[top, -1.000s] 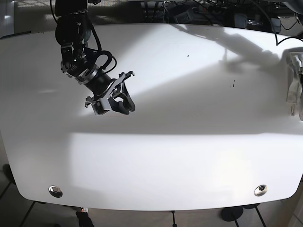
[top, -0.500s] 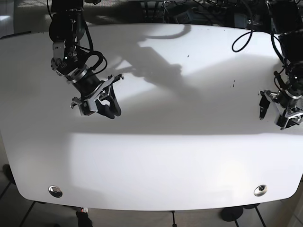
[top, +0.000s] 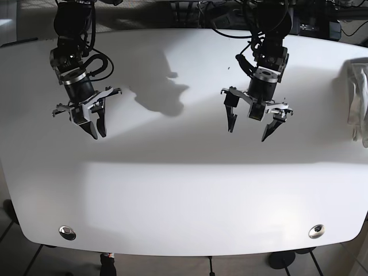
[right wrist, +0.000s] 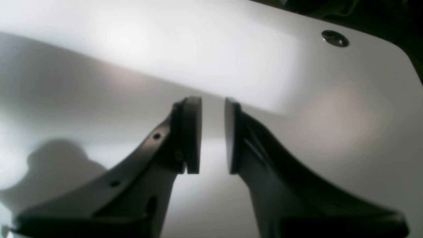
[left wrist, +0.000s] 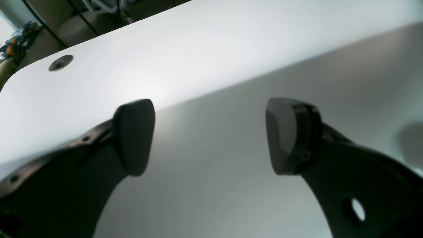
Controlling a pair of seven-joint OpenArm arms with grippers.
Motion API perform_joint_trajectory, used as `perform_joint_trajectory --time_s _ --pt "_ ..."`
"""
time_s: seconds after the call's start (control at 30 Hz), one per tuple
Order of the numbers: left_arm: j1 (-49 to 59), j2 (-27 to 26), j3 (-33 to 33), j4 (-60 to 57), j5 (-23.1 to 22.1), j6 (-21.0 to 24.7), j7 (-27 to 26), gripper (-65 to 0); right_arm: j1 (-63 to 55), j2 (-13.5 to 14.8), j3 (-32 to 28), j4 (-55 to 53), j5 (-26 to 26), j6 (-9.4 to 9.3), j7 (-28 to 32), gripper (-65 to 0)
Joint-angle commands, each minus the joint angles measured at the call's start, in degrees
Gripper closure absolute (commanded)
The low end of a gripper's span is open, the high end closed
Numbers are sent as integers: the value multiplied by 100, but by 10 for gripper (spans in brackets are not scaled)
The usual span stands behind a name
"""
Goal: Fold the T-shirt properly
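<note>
The T-shirt [top: 357,98] lies bunched up, white-grey, at the table's far right edge and is partly cut off by the frame. My left gripper [top: 248,133] hovers over the middle-right of the table, well to the left of the shirt. Its jaws are spread wide and empty, as the left wrist view confirms [left wrist: 210,135]. Over the left part of the table, my right gripper [top: 98,134] points nearly level. Only a narrow slit shows between its pads [right wrist: 191,135], and nothing is held. Neither wrist view shows the shirt.
The white table [top: 184,195] carries two metal grommets near its front edge, one at the left [top: 68,232] and one at the right [top: 316,231]. Cables and dark equipment crowd the area behind the back edge.
My left arm has swung from the right edge toward the table's middle, uncovering the shirt. My right arm has drawn back to the left and now points nearly level.
</note>
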State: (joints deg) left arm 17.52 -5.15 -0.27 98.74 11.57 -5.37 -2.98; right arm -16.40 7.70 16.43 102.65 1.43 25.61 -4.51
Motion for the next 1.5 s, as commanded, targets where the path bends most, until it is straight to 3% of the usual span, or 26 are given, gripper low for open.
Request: perform_joint_trajectory --time_s 0.03,0.23,0.3,0.37,0.47,0.57,0.63,0.73,0.83,0.97,1.13,1.3,1.47,1.5 --pt "565 -8 -21 407 -28 224 -321 -485 -254 -72 226 -28 46 -33 588 -117" --pt "2657 475 -21 1401 -45 479 -383 -485 -1740 -133 252 -283 116 -33 2065 -113" --pt "3439 686 -21 1542 -45 479 -392 -483 -2311 -177 243 -300 424 -33 2425 -111" --pt "3914 739 -21 1533 -72 479 -392 -439 -2795 -177 261 -300 916 -7 2548 -111" --pt "4723 704 -65 1524 -766 471 -392 -361 -3630 -36 252 -327 1426 11 2566 -109" --pt "5391 440 -408 1480 -1531 479 -357 -361 -4492 -36 217 -634 1523 20 2988 -109" --pt "5593 431 -592 1278 -1698 479 -357 -360 -4817 8 -47 -924 1505 20 3295 -109" --pt "5628 422 -716 583 -1689 479 -348 -360 -5116 377 -680 -1786 1505 -33 3990 -109" --pt "5505 414 -672 -524 -1689 479 -383 -360 -4949 553 -1207 -3034 1496 -42 4482 -109" --pt "4705 414 -672 -1966 -1698 479 -383 -360 -4210 570 -1656 -4617 1496 -42 4755 -109" --pt "3105 387 -672 -4269 -1689 479 -383 -360 -2654 535 -2210 -6999 1496 -42 4887 -109" --pt "1716 291 -672 -6239 -1689 479 -383 -360 -1450 315 -2456 -8406 1505 -42 4860 -109" --pt "301 167 -672 -7997 -1689 488 -383 -361 -509 271 -2570 -9461 1496 -59 4843 -116" --pt "46 150 -672 -8269 -1689 488 -374 -361 -386 271 -2667 -9584 1496 -147 4843 -116"
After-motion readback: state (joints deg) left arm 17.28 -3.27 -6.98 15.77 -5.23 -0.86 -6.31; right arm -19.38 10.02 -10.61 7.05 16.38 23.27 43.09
